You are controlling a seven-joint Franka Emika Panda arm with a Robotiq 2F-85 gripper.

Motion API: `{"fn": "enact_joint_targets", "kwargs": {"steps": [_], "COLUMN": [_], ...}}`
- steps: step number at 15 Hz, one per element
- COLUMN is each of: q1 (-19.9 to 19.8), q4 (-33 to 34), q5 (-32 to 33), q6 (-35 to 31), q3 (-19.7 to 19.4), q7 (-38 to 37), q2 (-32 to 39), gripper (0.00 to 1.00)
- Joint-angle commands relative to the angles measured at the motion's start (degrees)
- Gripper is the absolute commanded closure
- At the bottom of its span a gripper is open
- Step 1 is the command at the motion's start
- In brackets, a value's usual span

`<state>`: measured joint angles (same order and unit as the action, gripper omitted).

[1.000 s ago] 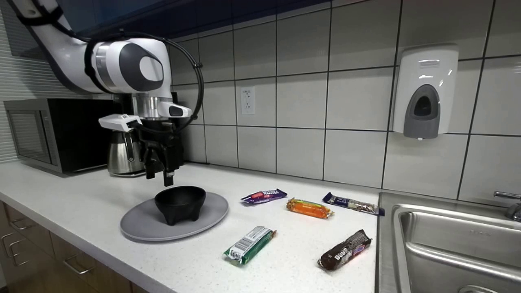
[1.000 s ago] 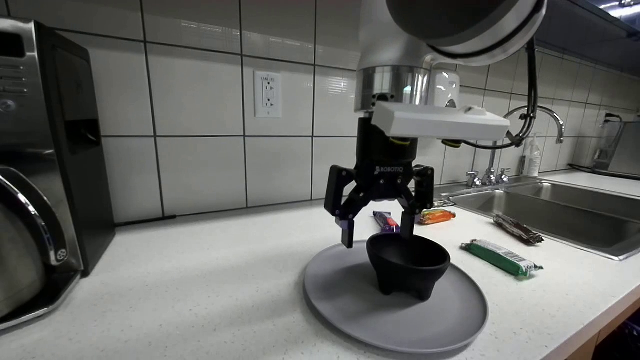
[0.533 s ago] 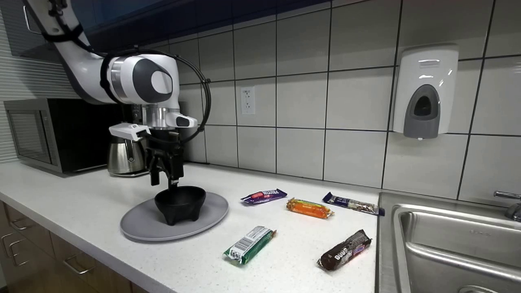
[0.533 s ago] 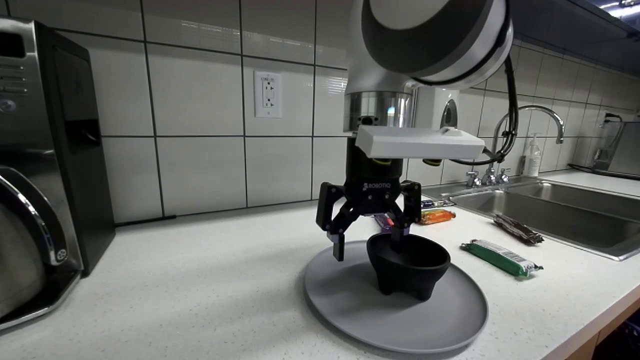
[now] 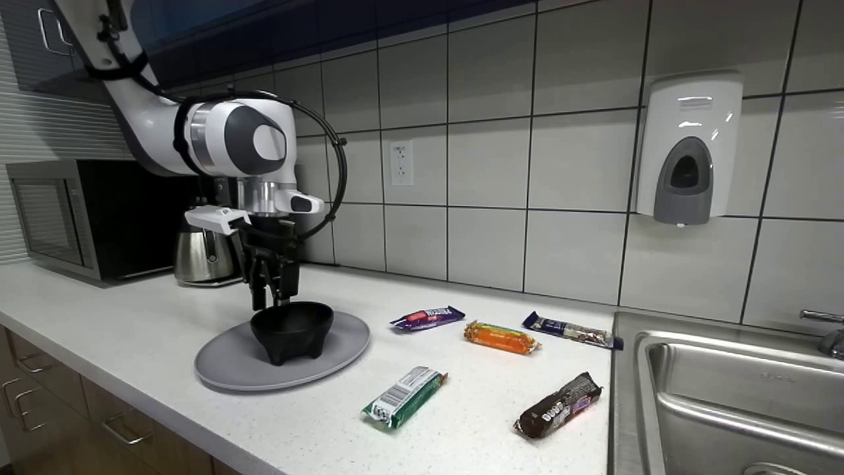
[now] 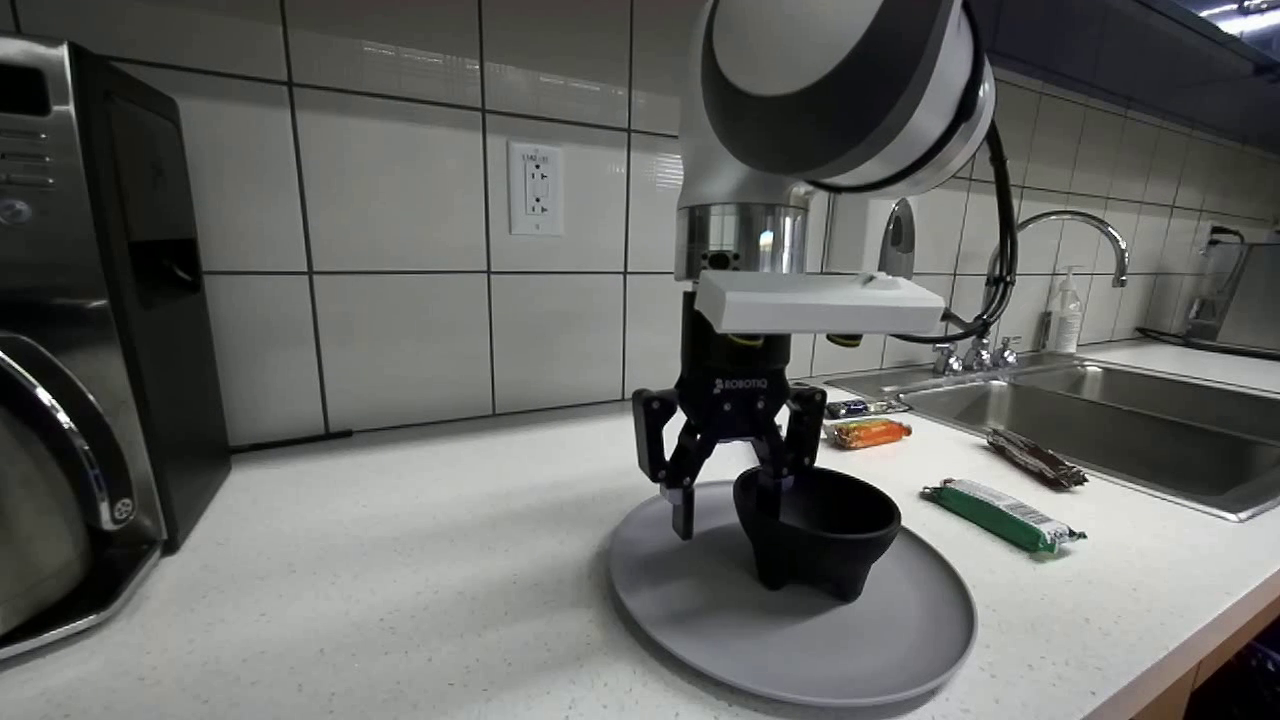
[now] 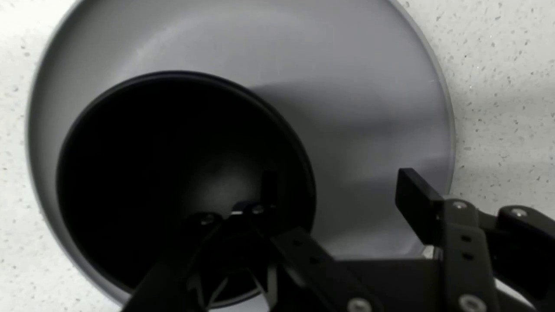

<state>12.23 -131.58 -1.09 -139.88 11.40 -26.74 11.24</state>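
The gripper point(image 6: 727, 512) stands wide — in an exterior view, right finger point(image 6: 771, 497) inside the black footed bowl point(image 6: 825, 560), left above the gray plate point(image 6: 790, 650).

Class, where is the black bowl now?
In the wrist view, the black bowl sits left of centre on the grey plate, with one finger of the gripper inside its rim and the other outside.

The arm point(image 5: 148, 119) slopes down from the upper left in an exterior view. The wrist point(image 6: 745, 238) is set vertically, and the gripper point(image 6: 726, 508) points straight down. The fingers point(image 6: 683, 515) stand parallel and apart, facing each other across a gap. In the wrist view, both fingers extend in from the lower edge.
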Motion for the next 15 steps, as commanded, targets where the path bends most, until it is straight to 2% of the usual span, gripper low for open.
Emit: {"fn": "enact_joint_targets", "kwargs": {"steps": [1, 6, 8, 15], "q1": [1.0, 1.0, 1.0, 1.4], "q4": [1.2, 0.9, 0.7, -0.1], "q5": [-0.3, -0.4, -0.4, 0.6], "q6": [0.6, 0.6, 0.6, 1.0], "q3": [-1.0, -1.1, -1.2, -1.1], "q7": [-0.1, -0.2, -0.3, -0.8], "q2": [0.2, -0.2, -0.4, -3.3], "gripper": [0.60, 0.97, 1.00, 0.98]}}
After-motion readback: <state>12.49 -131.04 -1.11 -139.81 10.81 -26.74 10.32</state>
